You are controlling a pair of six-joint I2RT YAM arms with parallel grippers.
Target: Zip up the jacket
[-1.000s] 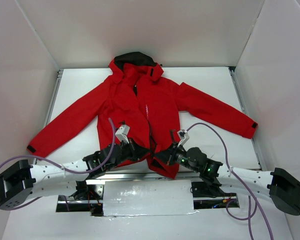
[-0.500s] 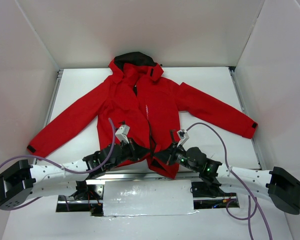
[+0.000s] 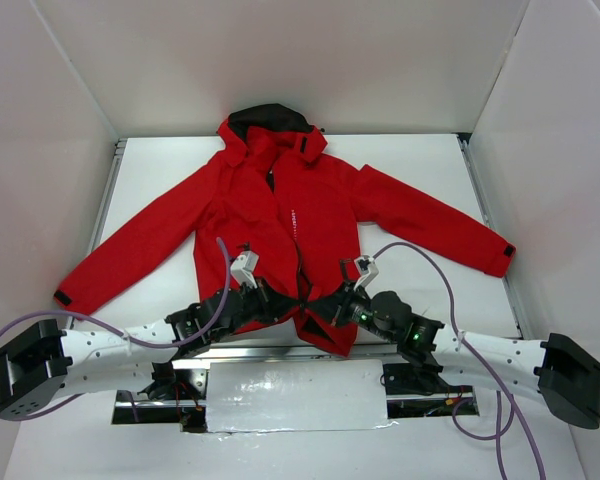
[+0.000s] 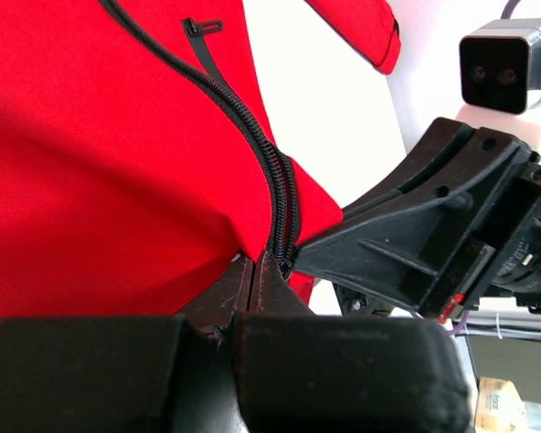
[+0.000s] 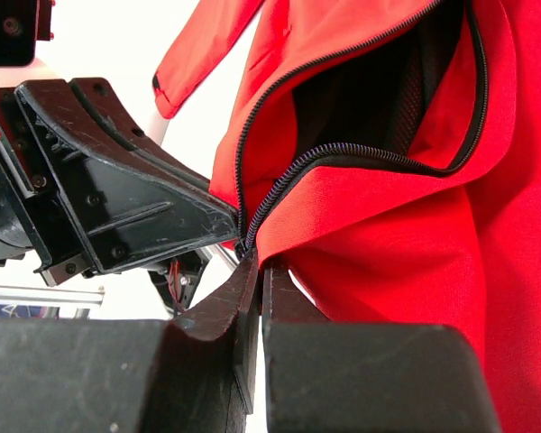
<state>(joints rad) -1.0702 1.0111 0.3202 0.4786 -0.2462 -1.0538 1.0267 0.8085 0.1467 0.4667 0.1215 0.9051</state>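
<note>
Both the left gripper (image 4: 255, 271) and the right gripper (image 5: 257, 263) are pinched onto the bottom hem of the bright red hooded jacket (image 3: 320, 200), laid flat on the white table (image 3: 420, 160), beside its black front zipper (image 4: 245, 128). Light, limp cloth is expected; the hem should be pulled taut there.

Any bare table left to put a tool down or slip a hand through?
Yes: far corners of the table, beyond each sleeve; also between right sleeve and right arm, though a cable loops there. Crowded at the jacket hem, where left hand and right hand pinch it.
</note>
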